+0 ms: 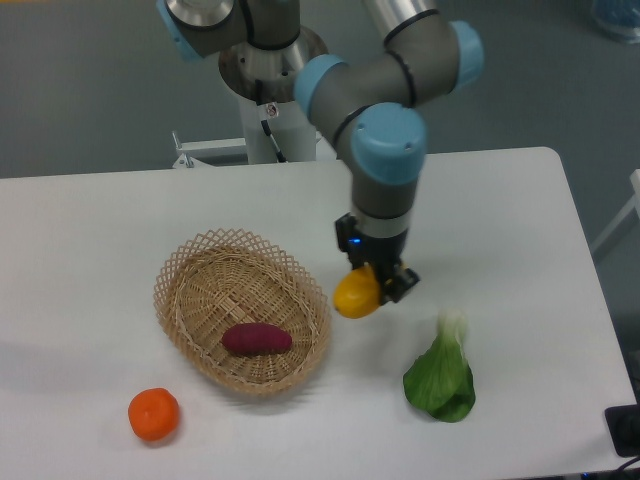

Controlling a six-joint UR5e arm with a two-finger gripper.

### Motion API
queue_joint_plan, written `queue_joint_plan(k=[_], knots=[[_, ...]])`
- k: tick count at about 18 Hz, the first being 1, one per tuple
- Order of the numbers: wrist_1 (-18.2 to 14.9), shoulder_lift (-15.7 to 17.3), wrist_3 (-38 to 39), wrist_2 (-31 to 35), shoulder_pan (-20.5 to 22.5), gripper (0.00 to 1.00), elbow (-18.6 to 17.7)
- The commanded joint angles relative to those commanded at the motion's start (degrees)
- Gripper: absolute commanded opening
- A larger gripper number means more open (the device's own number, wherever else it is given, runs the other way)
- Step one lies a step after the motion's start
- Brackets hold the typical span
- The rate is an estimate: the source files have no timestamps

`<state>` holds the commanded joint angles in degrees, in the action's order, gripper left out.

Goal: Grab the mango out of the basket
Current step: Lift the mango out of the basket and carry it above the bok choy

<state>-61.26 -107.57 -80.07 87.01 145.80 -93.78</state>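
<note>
White table (500, 200) below, mango (355, 296) clenched in claw (377, 285), beside basket (190, 270).

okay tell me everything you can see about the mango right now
The mango is a smooth, yellow-orange oblong fruit with no visible blemishes. It is clamped in the end effector, whose dark fingers cover its right end. It sits outside the basket, just past the right rim, with the white table behind it. It is lifted clear of the table.

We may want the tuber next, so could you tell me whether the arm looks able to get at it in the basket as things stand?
Probably not yet: the tuber lies uncovered in the basket, but the pincer is shut on the mango.
</note>
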Motion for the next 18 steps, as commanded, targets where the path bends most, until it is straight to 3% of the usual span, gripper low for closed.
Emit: queue_joint_plan(k=[5,18], knots=[[0.00,-1.32,-1.40,0.18,2.64,0.53,0.44],[0.26,-2.11,-2.46,0.70,3.35,0.53,0.97]])
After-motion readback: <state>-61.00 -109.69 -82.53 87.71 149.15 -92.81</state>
